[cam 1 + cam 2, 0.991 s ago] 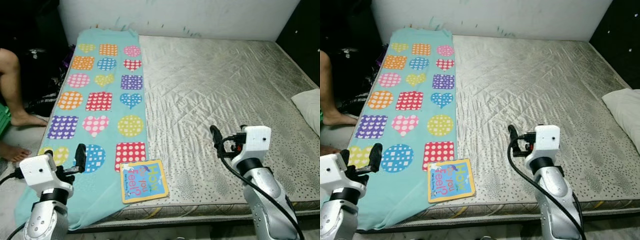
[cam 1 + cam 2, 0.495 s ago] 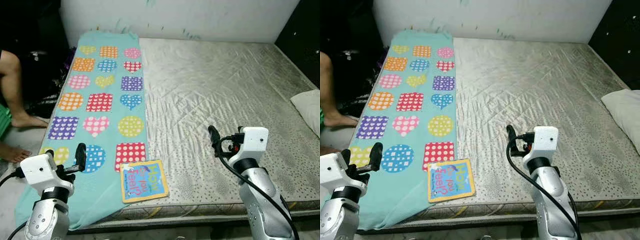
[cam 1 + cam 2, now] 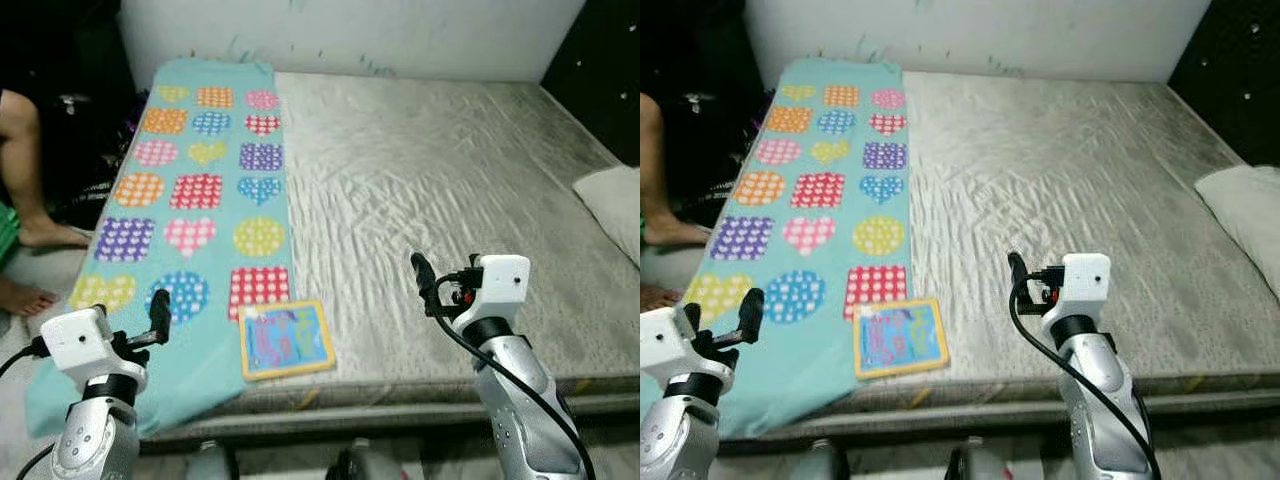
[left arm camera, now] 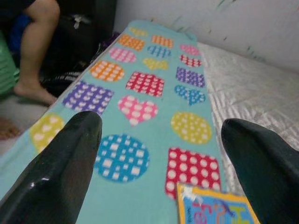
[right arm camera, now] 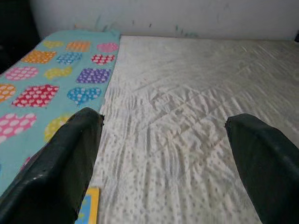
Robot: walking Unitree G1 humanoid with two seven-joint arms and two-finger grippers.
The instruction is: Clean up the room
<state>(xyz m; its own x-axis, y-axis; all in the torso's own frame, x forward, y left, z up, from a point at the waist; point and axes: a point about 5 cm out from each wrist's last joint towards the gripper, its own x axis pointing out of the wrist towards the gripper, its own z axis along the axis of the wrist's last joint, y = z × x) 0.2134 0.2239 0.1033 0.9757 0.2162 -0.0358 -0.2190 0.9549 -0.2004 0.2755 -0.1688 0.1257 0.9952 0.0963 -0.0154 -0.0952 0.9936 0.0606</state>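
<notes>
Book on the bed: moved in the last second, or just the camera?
No. The book lies just below the red dotted square of the teal blanket, at the mattress front edge, as before. The whole view shifted, so the camera moved.

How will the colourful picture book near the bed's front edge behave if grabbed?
The colourful yellow-bordered picture book lies flat and square-cornered, so probably stiff and light. Flush against the turquoise patterned blanket, its edge may be hard to get under, and it may slide.

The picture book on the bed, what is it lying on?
The picture book lies partly on the bare mattress and partly on the turquoise blanket, next to its red dotted square, at the mattress front edge. Whatever is directly beneath the book is covered.
</notes>
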